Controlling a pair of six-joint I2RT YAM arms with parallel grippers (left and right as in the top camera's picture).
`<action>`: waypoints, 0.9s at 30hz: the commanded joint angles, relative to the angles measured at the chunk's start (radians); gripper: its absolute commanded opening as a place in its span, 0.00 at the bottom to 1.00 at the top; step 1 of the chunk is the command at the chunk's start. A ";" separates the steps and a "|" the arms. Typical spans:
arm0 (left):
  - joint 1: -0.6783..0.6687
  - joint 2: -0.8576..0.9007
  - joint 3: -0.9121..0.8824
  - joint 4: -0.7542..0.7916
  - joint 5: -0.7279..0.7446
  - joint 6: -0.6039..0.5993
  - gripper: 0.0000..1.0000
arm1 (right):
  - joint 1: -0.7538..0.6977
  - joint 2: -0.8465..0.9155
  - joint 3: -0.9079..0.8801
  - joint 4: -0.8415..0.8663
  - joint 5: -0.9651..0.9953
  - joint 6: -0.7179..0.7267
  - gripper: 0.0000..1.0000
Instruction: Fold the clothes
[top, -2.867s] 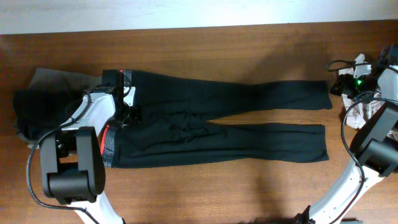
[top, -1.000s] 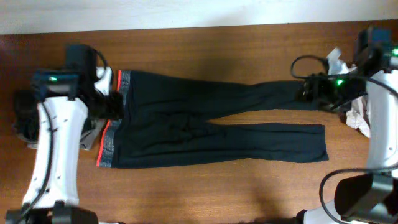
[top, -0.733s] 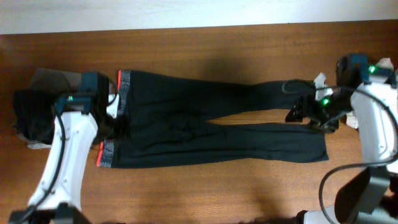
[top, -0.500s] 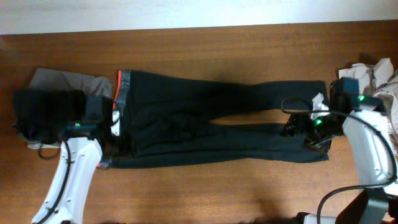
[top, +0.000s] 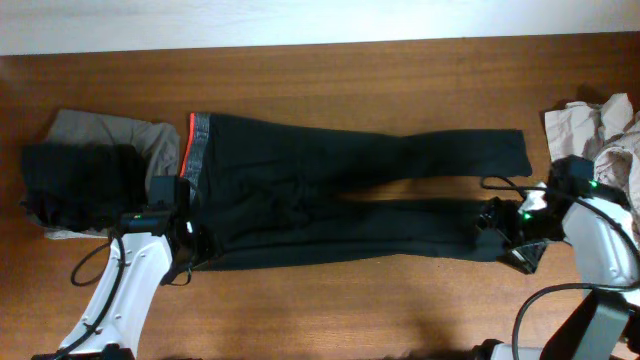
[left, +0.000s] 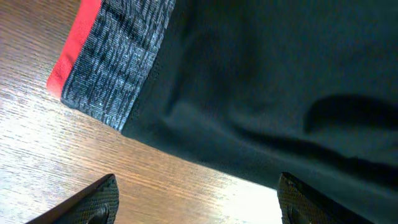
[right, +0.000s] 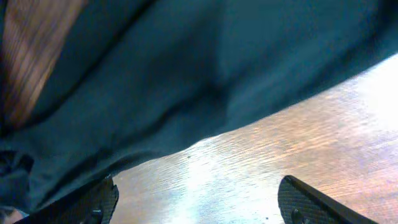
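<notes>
Well, the biggest thing was the brown wooden table. The long black leggings lay flat across the middle of it. The waist was on the left, and the two legs reached to the right, one beside the other. At the left end sat a heap of dark clothes on top of a beige one, right next to the waist end. At the right end lay a bundle of pale crumpled clothes, apart from the leggings.

The left gripper hung low by the near corner of the waist. Its fingers were wide apart with only bare wood between them, and the cloth edge was just past them. The right gripper hung low by the foot end of the near leg. It was wide apart too and held nothing.

I thought they were about to fold the near leg over the far one. To do it well, each gripper should slide forward so one finger goes under the edge and one over it, then pinch all the layers. Then both should lift together, at the same speed. They should lay the near leg right on top of the far leg so the edges match. If one went faster, the cloth would twist.

The grey waistband had a little strip of bright red along its edge.
</notes>
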 joint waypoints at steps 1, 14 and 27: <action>0.006 -0.002 -0.005 0.005 -0.017 -0.072 0.80 | -0.031 -0.006 -0.021 -0.001 0.011 0.006 0.88; 0.048 -0.002 -0.120 0.058 0.021 -0.272 0.77 | -0.035 -0.006 -0.026 0.011 0.042 -0.020 0.88; 0.150 0.109 -0.158 0.266 0.113 -0.270 0.72 | -0.035 -0.006 -0.026 0.022 0.042 -0.043 0.88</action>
